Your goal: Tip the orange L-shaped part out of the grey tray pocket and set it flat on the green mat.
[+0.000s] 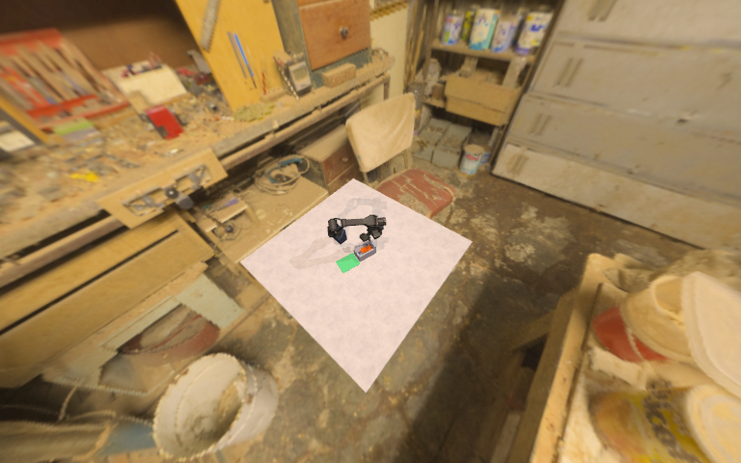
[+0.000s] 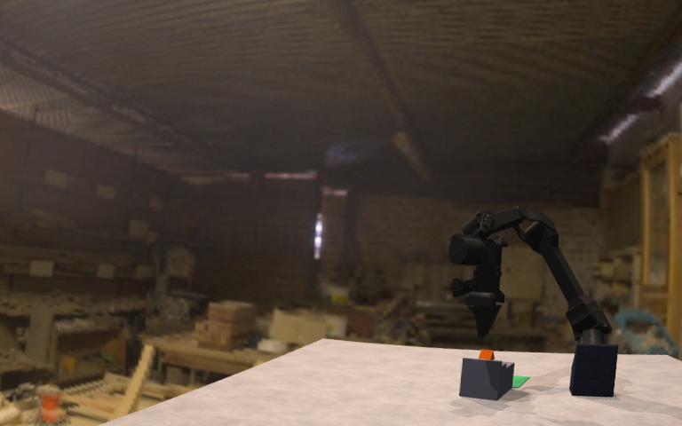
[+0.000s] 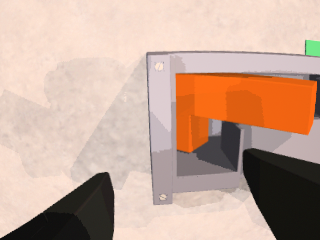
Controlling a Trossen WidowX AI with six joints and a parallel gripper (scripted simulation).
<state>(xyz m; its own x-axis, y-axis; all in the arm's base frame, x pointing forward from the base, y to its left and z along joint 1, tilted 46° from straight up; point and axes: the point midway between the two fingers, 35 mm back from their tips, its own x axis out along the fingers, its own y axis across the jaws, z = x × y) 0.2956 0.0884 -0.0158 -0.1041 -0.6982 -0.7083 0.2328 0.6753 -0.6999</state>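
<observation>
The grey tray (image 3: 164, 127) is the landmark here. The orange L-shaped part (image 3: 243, 103) sits in the tray's pocket but tilted — one end pokes up above the tray's top edge in the exterior view, with shadowed pocket floor showing beneath it in the wrist view. The gripper (image 2: 483, 328) hangs above the tray, apart from it, fingers spread and holding nothing. The green mat (image 1: 347, 263) lies just beside the tray — bare of the part.
</observation>
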